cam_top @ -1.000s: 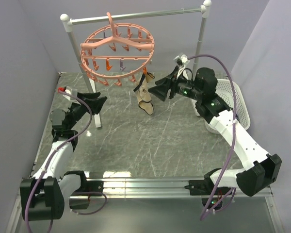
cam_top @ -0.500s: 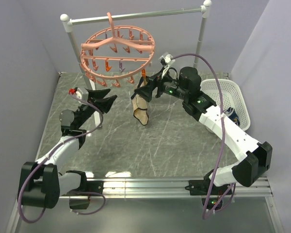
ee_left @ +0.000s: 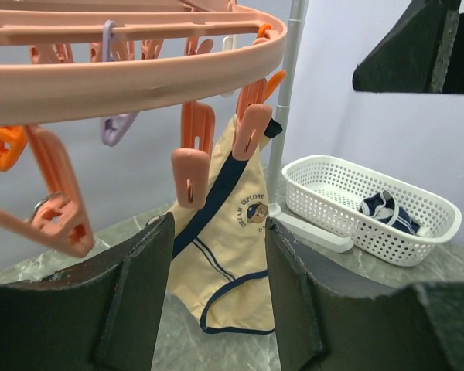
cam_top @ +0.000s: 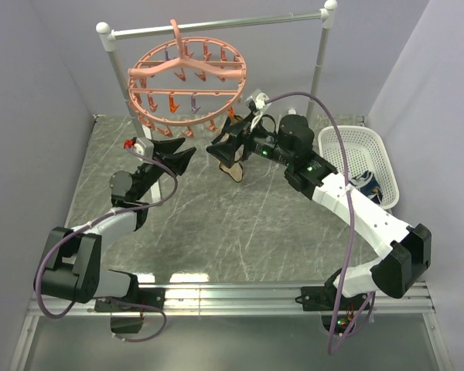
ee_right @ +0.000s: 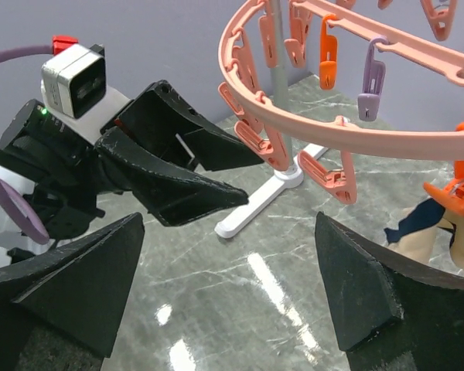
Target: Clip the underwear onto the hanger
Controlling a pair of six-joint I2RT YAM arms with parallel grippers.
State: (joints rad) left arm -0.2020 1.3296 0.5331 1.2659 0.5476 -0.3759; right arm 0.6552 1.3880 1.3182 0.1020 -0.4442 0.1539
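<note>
1. Top view: the large salmon-pink plastic ring hanger (cam_top: 185, 66) hangs by its hook from a silver-and-white rack (cam_top: 216, 25) over the grey marbled desk (cam_top: 240, 232). The small beige, navy-trimmed fabric briefs (cam_top: 233, 170) dangle under the ring's right edge. The right claw (cam_top: 226, 148) is spread wide just beside their top and grips nothing. The left claw (cam_top: 182, 157), also spread and empty, points at them from the left, near but apart.

2. Left wrist view: the briefs show between the parted fingers (ee_left: 131, 309), farther off and hanging bunched. Their top corner disappears behind salmon clips (ee_left: 192, 166), so I cannot tell here which clip bites. A white plastic mesh basket (ee_left: 348, 224) at the right holds a dark-and-white garment (ee_left: 383, 210).

3. Right wrist view: no fabric lies between this claw's open fingers. At the frame's right edge an orange clip (ee_right: 460, 182) sits over a scrap of navy-and-beige fabric, which is cut off.

4. Judgement: one corner seems pinned, probably by the orange clip. The next move is likely for a claw to lift the free waistband corner to a neighbouring clip and squeeze that clip open.
</note>
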